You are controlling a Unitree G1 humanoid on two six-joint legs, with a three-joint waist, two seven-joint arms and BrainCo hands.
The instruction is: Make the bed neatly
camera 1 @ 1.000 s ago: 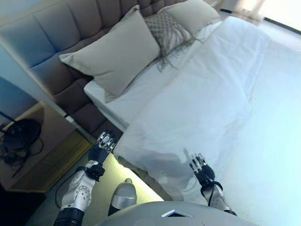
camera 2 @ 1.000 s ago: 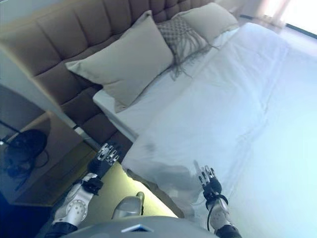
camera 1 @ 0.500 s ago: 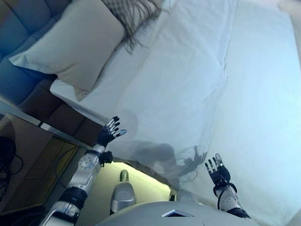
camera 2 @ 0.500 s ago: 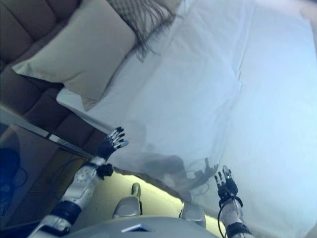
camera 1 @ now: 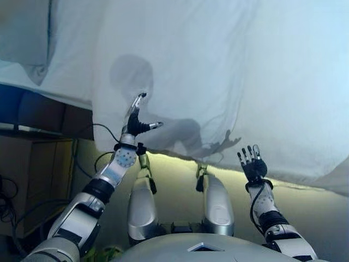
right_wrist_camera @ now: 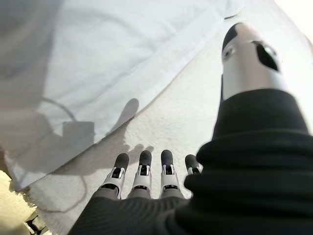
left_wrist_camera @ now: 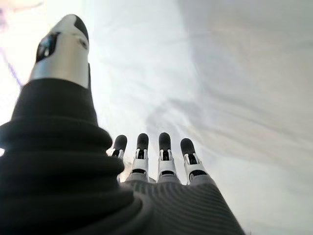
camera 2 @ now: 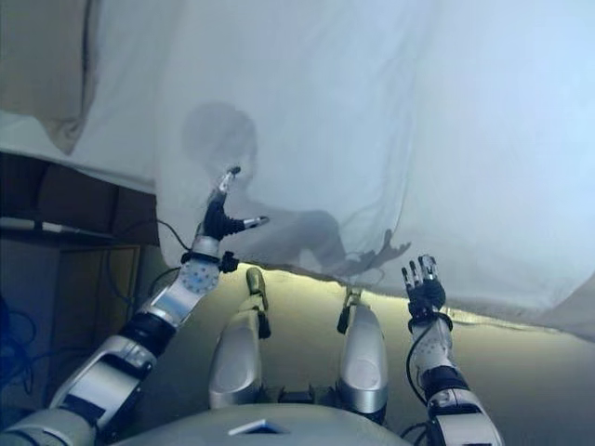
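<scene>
to do this step well, both hands should catch the hanging edge of the white cloth duvet (camera 1: 218, 71) at matching points and draw it evenly, so it lies straight on the bed. the left hand (camera 1: 136, 121) is spread with straight fingers against the draped side near its lower edge, pinching nothing. the right hand (camera 1: 252, 166) is spread over the white cloth near the hem, apart from it.
</scene>
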